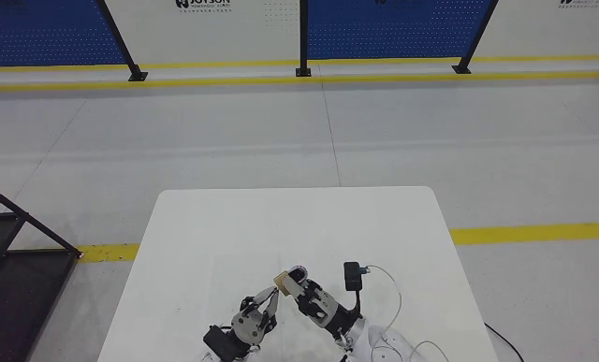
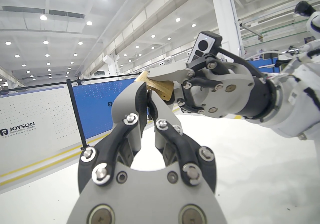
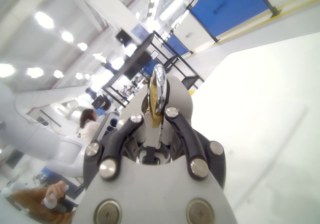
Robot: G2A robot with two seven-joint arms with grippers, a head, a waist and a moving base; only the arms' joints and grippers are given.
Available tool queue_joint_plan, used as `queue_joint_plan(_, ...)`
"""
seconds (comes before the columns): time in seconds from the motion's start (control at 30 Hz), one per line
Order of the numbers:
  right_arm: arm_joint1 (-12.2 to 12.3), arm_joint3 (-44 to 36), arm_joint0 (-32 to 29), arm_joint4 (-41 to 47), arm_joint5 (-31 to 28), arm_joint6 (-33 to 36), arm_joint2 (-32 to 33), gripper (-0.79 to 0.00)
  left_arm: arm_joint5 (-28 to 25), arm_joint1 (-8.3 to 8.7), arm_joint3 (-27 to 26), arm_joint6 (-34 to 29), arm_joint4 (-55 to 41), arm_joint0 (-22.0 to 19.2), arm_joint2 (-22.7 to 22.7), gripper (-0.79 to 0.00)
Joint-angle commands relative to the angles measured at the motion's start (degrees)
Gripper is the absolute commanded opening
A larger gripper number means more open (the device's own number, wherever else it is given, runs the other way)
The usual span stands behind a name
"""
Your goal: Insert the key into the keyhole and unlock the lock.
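A brass padlock [image 1: 284, 283] with a chrome shackle [image 3: 161, 82] is held up above the white table's near part. My right gripper [image 1: 293, 287] [image 3: 157, 92] is shut on the padlock's body [image 3: 153, 100]. In the left wrist view the padlock [image 2: 163, 89] sits in the right gripper [image 2: 162, 82], shackle turned away. My left gripper [image 1: 270, 301] [image 2: 147, 94] stands just beside the padlock, its fingers shut on a small dark key [image 2: 149, 101]. The key's tip touches or nearly touches the brass body; the keyhole is hidden.
The white table [image 1: 281, 222] stretches away beyond both grippers. A black camera [image 1: 353, 273] with a white cable [image 1: 397, 301] rides on the right wrist. A black rack [image 1: 23, 245] stands off the table's left side; blue and white fence panels [image 1: 393, 21] lie far behind.
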Motion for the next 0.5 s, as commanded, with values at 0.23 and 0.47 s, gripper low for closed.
queue_joint_plan(0.23,0.1,-0.12,0.09,0.15,0.21,0.06,-0.07,-0.785,0.97,0.13,-1.17,-0.63,0.74,0.63,-0.51,-0.77)
queue_joint_plan(0.47,0.1,0.22,0.29,0.96,1.0,-1.79,0.68,-0.785,-4.45,0.46,-2.85,-0.85,-2.75,2.44,-1.08,0.0)
